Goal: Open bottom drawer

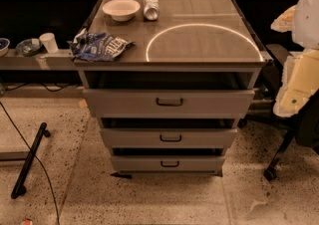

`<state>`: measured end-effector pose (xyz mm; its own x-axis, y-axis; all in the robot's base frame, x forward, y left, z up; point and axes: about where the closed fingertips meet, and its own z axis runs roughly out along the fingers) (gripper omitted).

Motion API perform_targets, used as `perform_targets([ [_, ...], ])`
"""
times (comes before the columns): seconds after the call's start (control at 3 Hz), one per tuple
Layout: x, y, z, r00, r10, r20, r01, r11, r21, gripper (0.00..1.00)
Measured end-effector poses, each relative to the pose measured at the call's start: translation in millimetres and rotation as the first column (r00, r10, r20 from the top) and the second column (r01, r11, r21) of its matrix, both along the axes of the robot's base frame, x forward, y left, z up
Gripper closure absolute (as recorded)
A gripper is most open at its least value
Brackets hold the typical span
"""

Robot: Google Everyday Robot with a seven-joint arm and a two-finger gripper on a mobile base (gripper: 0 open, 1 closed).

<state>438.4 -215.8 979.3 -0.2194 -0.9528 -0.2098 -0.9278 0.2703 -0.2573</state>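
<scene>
Bowl (120,9) at the back left of the cabinet (199,52) top, white, shallow, nothing seen inside. Just right of it a can (151,7), lying on its side, apart from the bowl. At the cabinet's front left corner a crumpled blue bag (99,46), hanging slightly past the left edge. On the right half of the top a bright ring of reflected light.

On a low shelf left of the cabinet, a white cup (48,41) and a dark dish (27,46) side by side; contents not to be told.

Bottom drawer (139,164) at the foot of the cabinet, lowest of three grey fronts, just above the speckled floor. Flat and plain, shortest and narrowest of the three, with a small dark loop handle (170,164) at its centre. Dark gap above its front, as above the two higher fronts; inside hidden. Front level and square to the cabinet, nothing touching it.

Gripper (295,87) apparently the pale cream shape at the right edge, beside the cabinet's upper right side, higher than the cabinet top and well apart from the bottom one. Open or closed: cannot tell.

On the floor left of the cabinet, a black bar (30,158) lying slantwise.
</scene>
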Motion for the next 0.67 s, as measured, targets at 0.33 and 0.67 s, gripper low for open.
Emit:
perform_targets([
  [0.33,0.1,0.0,-0.2,1.0000,0.000,0.000,0.000,1.000,0.001,0.00],
  [0.67,9.1,2.7,-28.5,0.9992,0.017,-0.036,-0.014,0.998,0.069,0.00],
])
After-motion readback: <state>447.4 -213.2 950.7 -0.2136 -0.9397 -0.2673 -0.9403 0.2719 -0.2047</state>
